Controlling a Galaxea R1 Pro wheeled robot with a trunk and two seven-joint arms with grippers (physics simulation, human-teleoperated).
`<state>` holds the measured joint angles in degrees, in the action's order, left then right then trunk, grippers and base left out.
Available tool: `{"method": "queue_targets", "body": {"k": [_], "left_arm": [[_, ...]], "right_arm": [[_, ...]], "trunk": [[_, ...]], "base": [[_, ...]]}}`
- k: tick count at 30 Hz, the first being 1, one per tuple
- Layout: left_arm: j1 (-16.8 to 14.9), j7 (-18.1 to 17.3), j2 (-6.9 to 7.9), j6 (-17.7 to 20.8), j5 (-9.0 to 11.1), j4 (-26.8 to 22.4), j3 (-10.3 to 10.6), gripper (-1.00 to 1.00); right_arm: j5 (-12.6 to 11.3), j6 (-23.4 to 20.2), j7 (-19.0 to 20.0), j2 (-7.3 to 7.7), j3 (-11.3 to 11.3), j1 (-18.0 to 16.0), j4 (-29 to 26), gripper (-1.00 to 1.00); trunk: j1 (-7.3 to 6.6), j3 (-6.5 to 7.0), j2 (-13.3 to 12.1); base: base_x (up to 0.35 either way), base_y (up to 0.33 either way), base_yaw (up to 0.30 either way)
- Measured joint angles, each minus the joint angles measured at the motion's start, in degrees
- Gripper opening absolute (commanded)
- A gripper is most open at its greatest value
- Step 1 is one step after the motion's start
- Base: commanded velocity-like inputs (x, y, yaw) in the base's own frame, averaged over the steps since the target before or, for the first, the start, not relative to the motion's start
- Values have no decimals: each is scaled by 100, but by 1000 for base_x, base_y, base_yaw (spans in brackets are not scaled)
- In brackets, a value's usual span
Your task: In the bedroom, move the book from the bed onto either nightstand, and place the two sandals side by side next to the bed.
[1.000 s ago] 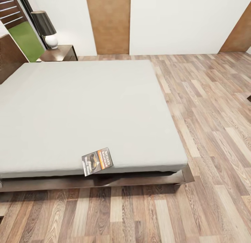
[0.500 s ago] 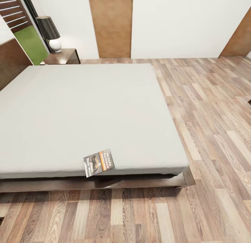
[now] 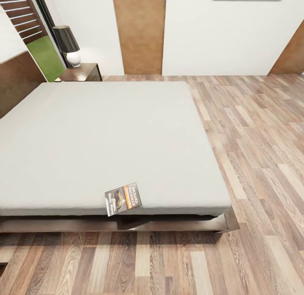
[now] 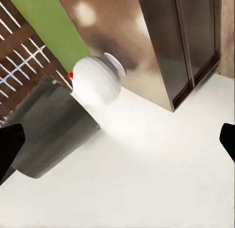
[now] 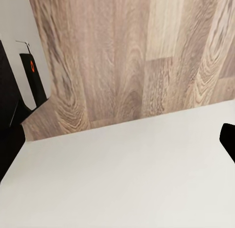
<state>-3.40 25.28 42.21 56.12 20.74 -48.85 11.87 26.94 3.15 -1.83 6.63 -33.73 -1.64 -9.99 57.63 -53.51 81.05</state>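
The book (image 3: 123,198) is lying at the bed's (image 3: 105,138) near edge, nightstand (image 3: 82,72) far off; both end effectors (image 4: 117,145) (image 5: 117,145) are gaping apart, carrying nothing

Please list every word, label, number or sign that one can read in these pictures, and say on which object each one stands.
"RICHARD BACHMAN": white letters beside the orange band of the thin grey-and-dark paperback book, at the near edge of the large bed with the light-grey mattress; the reading is uncertain.
Smaller white lines on the book's dark cover picture: too blurred to read.
Small red mark on a dark part in the right wrist view: too small to read.
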Motion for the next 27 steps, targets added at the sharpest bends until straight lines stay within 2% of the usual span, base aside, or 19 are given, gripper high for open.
{"method": "queue_targets", "body": {"k": [4, 5, 6, 7, 12, 16, 17, 19, 23, 24, 27], "left_arm": [[-4, -19, -494, -476, -15, 470, 10, 100], [-6, -19, -499, -474, -40, 474, 10, 100], [-12, -40, -766, -709, -4, 632, 14, 100], [-15, -41, -786, -709, -32, 637, 15, 100], [-36, -70, -1543, -1107, -11, 838, 43, 100], [-53, -77, -2116, -1302, -21, 897, 181, 100], [-54, -77, -2121, -1299, -39, 897, 182, 100], [-64, -79, -2303, -1356, -23, 911, 268, 100], [-78, -85, -2544, -1457, -14, 911, 363, 100], [-84, -90, -2670, -1560, 2, 912, 389, 100], [-90, -117, -2883, -1778, -9, 950, 411, 100]], "right_arm": [[-2, 4, 0, 0, -4, -2, -3, 100], [-2, 4, 0, 0, -4, -2, -3, 100], [-2, 6, 1, 2, -3, -4, -6, 100], [-2, 6, 1, 2, -3, -4, -7, 100], [-6, 12, 0, 19, -8, -6, -11, 100], [-15, 20, 1, 30, -20, -7, -9, 100], [-15, 20, 1, 30, -20, -7, -9, 100], [-21, 22, 1, 34, -26, -5, -2, 100], [-28, 28, 1, 34, -31, -4, 7, 100], [-30, 30, 1, 29, -27, -2, 9, 100], [-31, 31, 1, 22, -24, -3, 10, 100]], "trunk": [[0, 37, 0], [0, 46, 0], [0, 55, 0], [0, 65, 0], [0, 102, 0], [0, 118, 0], [0, 123, 0], [0, 134, 0], [0, 163, 0], [0, 171, 0], [0, 197, 0]], "base": [[0, 0, 73], [0, 0, 72], [0, 0, 72], [0, 0, 66], [0, 0, 38], [0, 0, 14], [0, 0, 10], [0, 0, 7], [0, 0, 3], [0, 0, 2], [0, 0, 1]]}}
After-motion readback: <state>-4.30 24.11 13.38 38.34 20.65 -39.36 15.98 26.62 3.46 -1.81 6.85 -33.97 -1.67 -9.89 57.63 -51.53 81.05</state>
